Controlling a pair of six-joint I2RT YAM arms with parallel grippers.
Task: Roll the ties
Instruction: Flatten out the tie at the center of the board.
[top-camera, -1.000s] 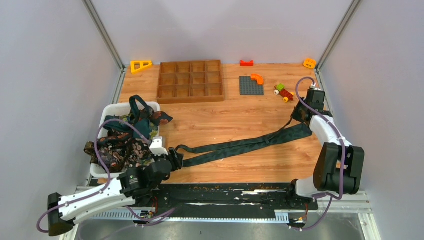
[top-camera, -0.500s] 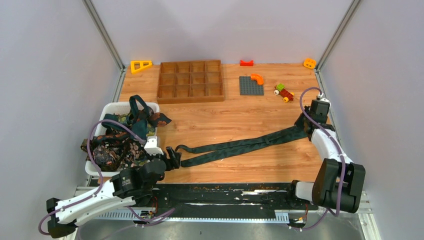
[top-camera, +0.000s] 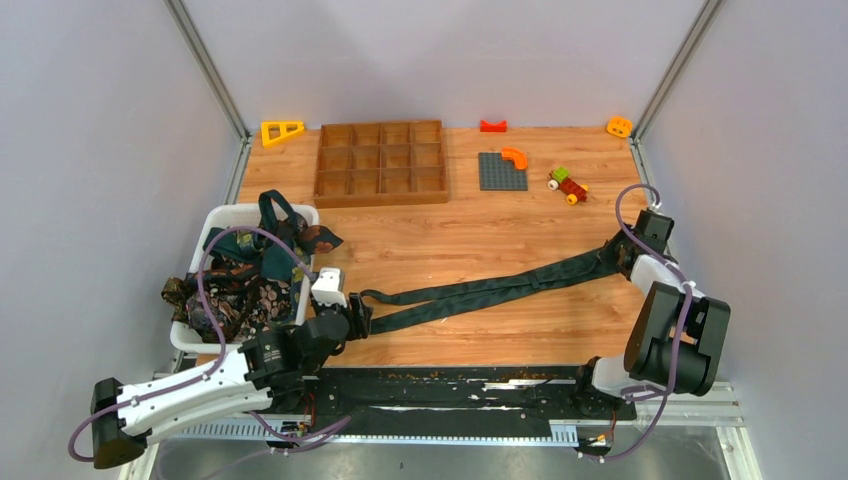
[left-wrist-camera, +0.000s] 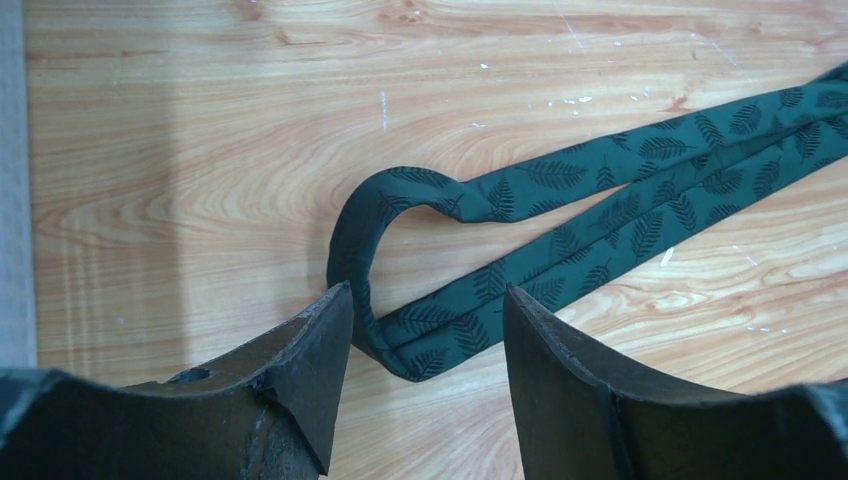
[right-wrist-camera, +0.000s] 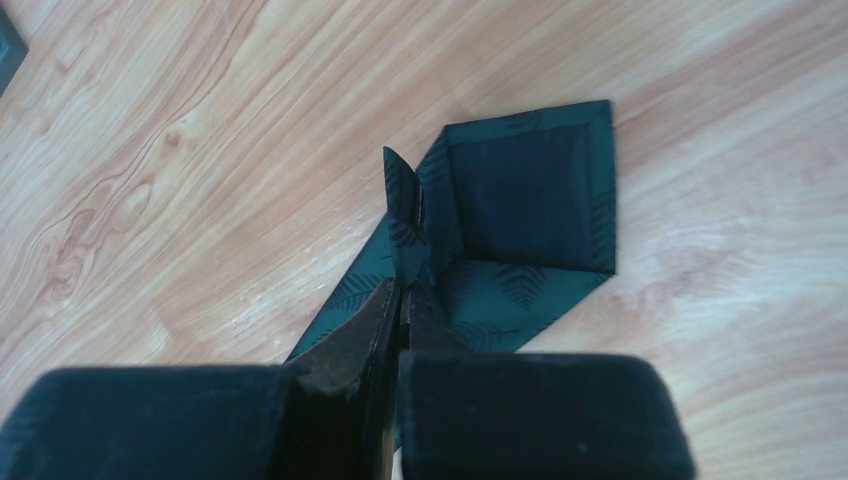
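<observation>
A dark green leaf-patterned tie (top-camera: 490, 290) lies doubled across the wooden table, running from lower left to upper right. Its folded loop (left-wrist-camera: 400, 260) lies on the table beyond and below the fingers of my left gripper (left-wrist-camera: 428, 295), which stands open just above the table and grips nothing. My left gripper (top-camera: 358, 318) is at the tie's left end. My right gripper (top-camera: 622, 258) is shut on the tie near its pointed wide end (right-wrist-camera: 530, 215), with a pinch of fabric sticking up past the fingertips (right-wrist-camera: 385, 300). More ties (top-camera: 255, 275), teal and brown patterned, are heaped in a white bin (top-camera: 235, 212).
At the back stand a wooden compartment tray (top-camera: 381, 162), a grey baseplate (top-camera: 501, 171), a small toy car (top-camera: 568, 185), a yellow triangle (top-camera: 281, 131), a red piece (top-camera: 493, 126) and an orange piece (top-camera: 619, 126). Grey walls close both sides.
My right gripper has moved right and toward the near edge with the tie's end, lowering it toward the table. My left gripper has shifted slightly at the fold and stays open.
</observation>
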